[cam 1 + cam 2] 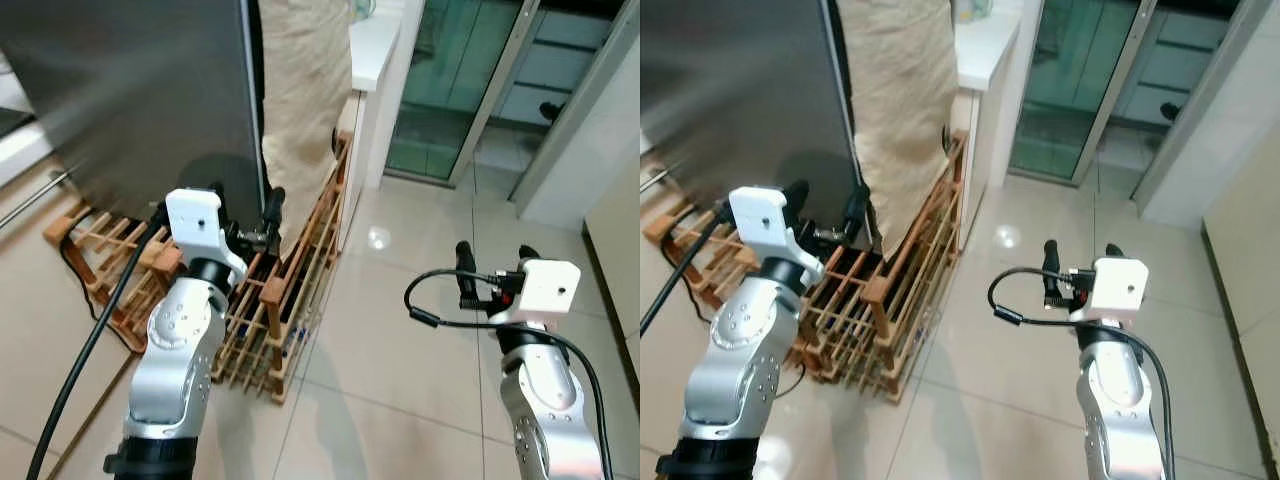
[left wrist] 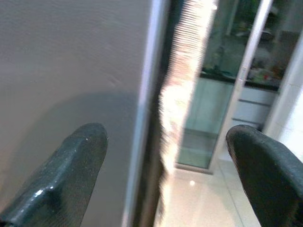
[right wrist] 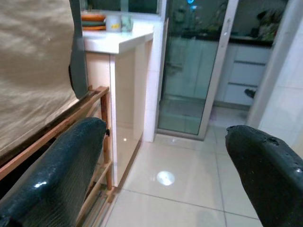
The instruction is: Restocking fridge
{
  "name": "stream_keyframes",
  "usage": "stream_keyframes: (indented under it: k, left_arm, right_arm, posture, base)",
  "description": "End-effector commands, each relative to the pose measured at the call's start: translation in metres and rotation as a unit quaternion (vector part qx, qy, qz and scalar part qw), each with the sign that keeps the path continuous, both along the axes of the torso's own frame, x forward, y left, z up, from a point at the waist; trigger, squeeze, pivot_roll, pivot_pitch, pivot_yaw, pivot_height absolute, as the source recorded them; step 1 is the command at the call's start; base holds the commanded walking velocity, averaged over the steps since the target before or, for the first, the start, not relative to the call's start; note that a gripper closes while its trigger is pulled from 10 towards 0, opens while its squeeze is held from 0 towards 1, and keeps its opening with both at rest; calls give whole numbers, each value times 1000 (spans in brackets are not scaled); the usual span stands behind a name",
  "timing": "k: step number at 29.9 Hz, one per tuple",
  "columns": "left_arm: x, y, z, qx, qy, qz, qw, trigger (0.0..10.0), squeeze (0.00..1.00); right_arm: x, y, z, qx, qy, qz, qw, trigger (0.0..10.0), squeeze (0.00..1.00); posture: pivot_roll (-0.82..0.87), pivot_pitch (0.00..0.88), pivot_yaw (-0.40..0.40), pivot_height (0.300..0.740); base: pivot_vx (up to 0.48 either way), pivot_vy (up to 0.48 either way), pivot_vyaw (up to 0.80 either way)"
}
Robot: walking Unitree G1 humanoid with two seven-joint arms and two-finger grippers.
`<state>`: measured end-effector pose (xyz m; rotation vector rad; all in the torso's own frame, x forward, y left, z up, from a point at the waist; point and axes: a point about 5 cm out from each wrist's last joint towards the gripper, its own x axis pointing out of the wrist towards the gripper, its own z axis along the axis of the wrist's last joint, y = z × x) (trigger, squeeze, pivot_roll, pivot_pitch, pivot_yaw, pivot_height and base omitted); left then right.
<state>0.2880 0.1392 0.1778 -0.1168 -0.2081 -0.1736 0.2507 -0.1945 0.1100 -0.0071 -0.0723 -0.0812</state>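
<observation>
I've got the left gripper (image 1: 245, 215) raised at the grey fridge door's (image 1: 140, 90) edge, fingers spread wide and empty, probably lining up a pull, while the right gripper (image 1: 492, 262) hovers open, holding nothing, over the tiled floor (image 1: 400, 330).

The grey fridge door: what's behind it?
Behind the grey fridge door hangs a beige cloth, and a wooden rack stands on the floor below. The door covers whatever else lies behind it.
</observation>
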Motion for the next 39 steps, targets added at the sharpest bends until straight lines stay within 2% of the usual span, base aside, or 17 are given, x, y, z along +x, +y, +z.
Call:
stream_keyframes:
  k: [1,14,17,18,19,20,21,22,26,28,31,34,39]
  left_arm:
    - [0,4,2,-8,-3,14,1000,10000,0]
    - [3,5,10,-22,-14,22,999,10000,0]
    - [11,-3,5,14,14,-9,1000,10000,0]
    - [11,-3,5,14,14,-9,1000,10000,0]
    - [14,-11,-3,56,35,-34,997,10000,0]
    - [14,-11,-3,56,35,-34,997,10000,0]
    - [16,-15,-9,86,49,-49,994,10000,0]
    - [24,-19,-13,82,67,-59,993,10000,0]
    - [27,-19,-12,69,70,-58,993,10000,0]
    - [37,-22,-10,60,74,-44,995,10000,0]
    - [43,-23,-10,57,80,-35,995,10000,0]
    - [54,-15,-7,44,90,-1,995,10000,0]
    - [55,-14,-1,36,80,0,996,10000,0]
  right_arm:
    - [6,2,5,-1,-10,3,1000,10000,0]
    - [13,8,-1,-3,-1,30,1000,10000,0]
    - [15,10,-3,-1,2,34,999,10000,0]
    - [15,10,-3,-1,2,34,999,10000,0]
    - [16,10,-4,-1,3,34,999,10000,0]
    - [16,10,-4,-1,3,34,999,10000,0]
    - [16,10,-5,0,4,35,999,10000,0]
    - [18,10,-7,3,7,35,999,10000,0]
    - [19,10,-7,4,7,35,999,10000,0]
    - [21,10,-8,5,9,34,999,10000,0]
    - [23,9,-8,5,10,33,999,10000,0]
    - [22,10,-9,3,12,36,999,10000,0]
    - [21,9,-12,1,16,36,999,10000,0]
  posture:
    - [-48,0,-1,740]
    - [-44,0,-10,740]
    - [-42,0,-7,740]
    - [-42,0,-7,740]
    - [-38,0,-9,740]
    - [-38,0,-9,740]
    - [-38,0,-9,740]
    - [-42,0,-7,740]
    - [-42,0,-7,740]
    - [-48,0,-1,740]
    - [-48,0,-1,740]
    - [-66,0,-4,740]
    - [-65,0,-5,740]
  base:
    - [409,0,0]
    - [0,0,0]
    - [0,0,0]
    - [0,0,0]
    - [0,0,0]
    - [0,0,0]
    - [0,0,0]
    - [0,0,0]
    - [0,0,0]
    - [0,0,0]
    - [0,0,0]
    - [0,0,0]
    - [0,0,0]
